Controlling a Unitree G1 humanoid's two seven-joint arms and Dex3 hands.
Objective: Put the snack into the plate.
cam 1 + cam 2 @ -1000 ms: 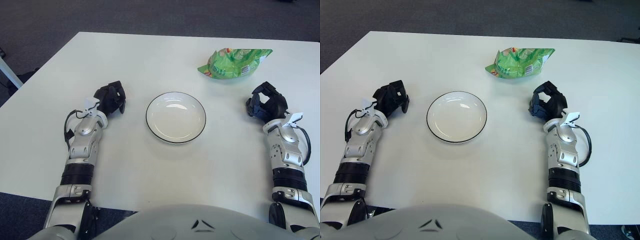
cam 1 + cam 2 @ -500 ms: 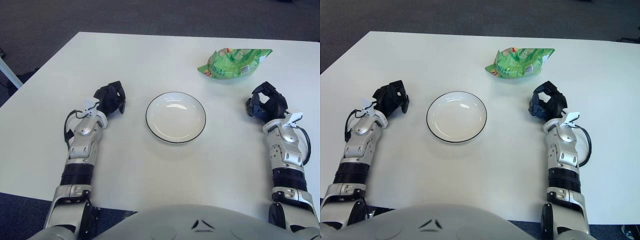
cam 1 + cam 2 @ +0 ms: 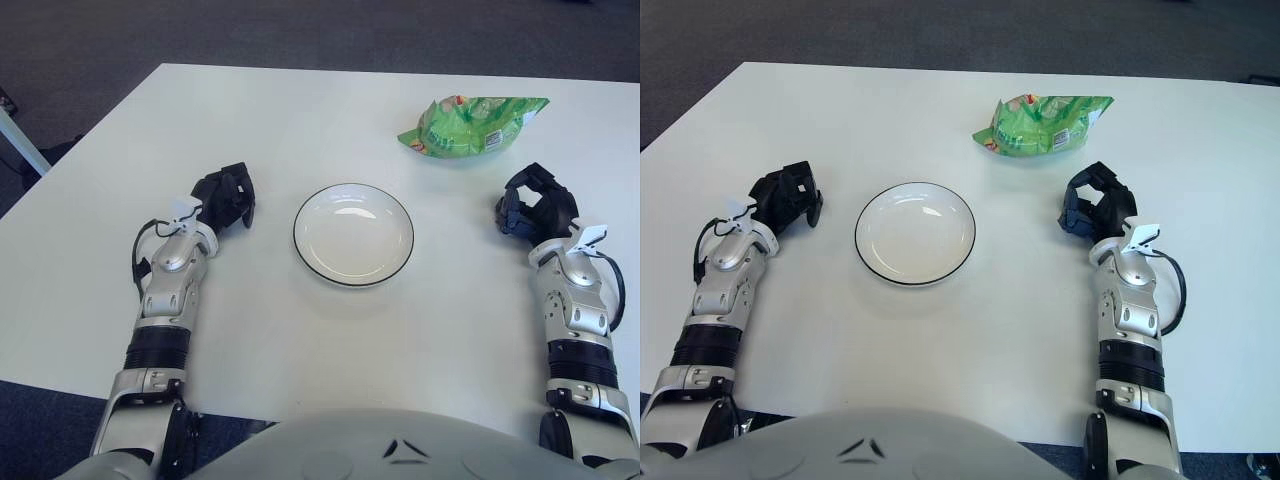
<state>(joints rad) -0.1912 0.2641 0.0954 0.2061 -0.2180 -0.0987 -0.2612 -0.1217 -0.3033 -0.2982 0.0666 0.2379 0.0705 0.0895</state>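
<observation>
A green snack bag (image 3: 472, 126) lies on the white table (image 3: 300, 110) toward the far right. An empty white plate (image 3: 353, 234) with a dark rim sits in the middle. My right hand (image 3: 536, 202) is on the table right of the plate and just in front of the bag, its black fingers curled and holding nothing. My left hand (image 3: 226, 196) shows left of the plate, fingers curled too, empty.
Dark carpet lies beyond the table's far edge (image 3: 350, 72). A pale table leg or furniture edge (image 3: 18, 140) shows at the far left.
</observation>
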